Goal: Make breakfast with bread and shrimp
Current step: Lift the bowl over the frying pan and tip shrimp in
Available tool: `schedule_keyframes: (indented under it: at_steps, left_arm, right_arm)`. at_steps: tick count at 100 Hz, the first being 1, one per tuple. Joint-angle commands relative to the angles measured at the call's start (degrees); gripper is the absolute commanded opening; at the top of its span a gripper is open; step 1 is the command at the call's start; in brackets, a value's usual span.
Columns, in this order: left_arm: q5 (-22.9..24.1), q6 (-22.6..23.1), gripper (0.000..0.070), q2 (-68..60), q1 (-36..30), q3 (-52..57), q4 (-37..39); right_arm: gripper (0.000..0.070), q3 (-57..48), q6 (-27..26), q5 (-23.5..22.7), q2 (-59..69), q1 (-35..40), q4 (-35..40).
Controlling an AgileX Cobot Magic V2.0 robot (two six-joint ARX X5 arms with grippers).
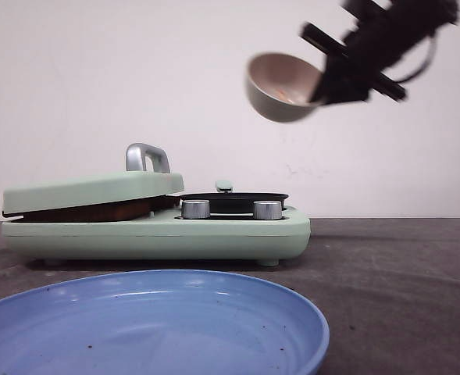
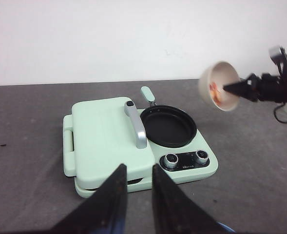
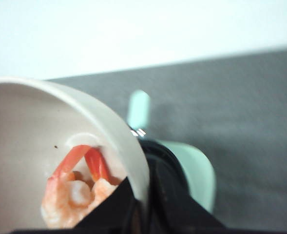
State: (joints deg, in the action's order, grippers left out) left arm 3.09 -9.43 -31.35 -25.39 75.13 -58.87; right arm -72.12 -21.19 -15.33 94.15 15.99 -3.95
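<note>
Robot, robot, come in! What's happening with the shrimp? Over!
Right gripper holding bowl, tipped above black pan. Shrimp inside bowl. Left gripper empty. Nothing in the way.

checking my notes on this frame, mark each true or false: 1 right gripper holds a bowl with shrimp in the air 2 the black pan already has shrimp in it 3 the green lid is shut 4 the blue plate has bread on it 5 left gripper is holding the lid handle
1. True: the right gripper clamps the rim of the tilted bowl, shrimp inside.
2. False: the black pan is empty.
3. True: the green lid lies down on the cooker.
4. False: the blue plate holds no bread.
5. False: the left gripper hangs empty, short of the handle.
</note>
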Motion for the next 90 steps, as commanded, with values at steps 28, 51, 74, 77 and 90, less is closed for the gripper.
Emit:
schedule_keyframes:
  at_steps: [28, 51, 74, 77, 90]
  left_arm:
    - [0.1, 1.1, 0.0000, -0.2, -0.3, 0.8, -0.1]
    - [0.1, 1.3, 0.0000, -0.2, -0.3, 0.8, -1.2]
    - [0.2, 1.6, 0.0000, -0.2, -0.3, 0.8, -1.2]
    - [0.2, 1.7, 0.0000, -0.2, -0.3, 0.8, -1.2]
    - [0.2, 1.7, 0.0000, -0.2, -0.3, 0.8, -1.2]
  right_arm:
    - [0.0000, -10.3, 11.3, 13.4, 7.7, 6.4, -0.5]
    - [0.0000, -10.5, 26.0, 20.7, 9.0, 10.7, -6.8]
    - [0.0000, -10.5, 37.4, 29.7, 10.4, 13.8, -10.7]
    - [0.0000, -10.5, 39.0, 30.8, 10.5, 13.9, -11.0]
    - [0.0000, -10.5, 46.4, 34.2, 11.8, 15.1, -14.4]
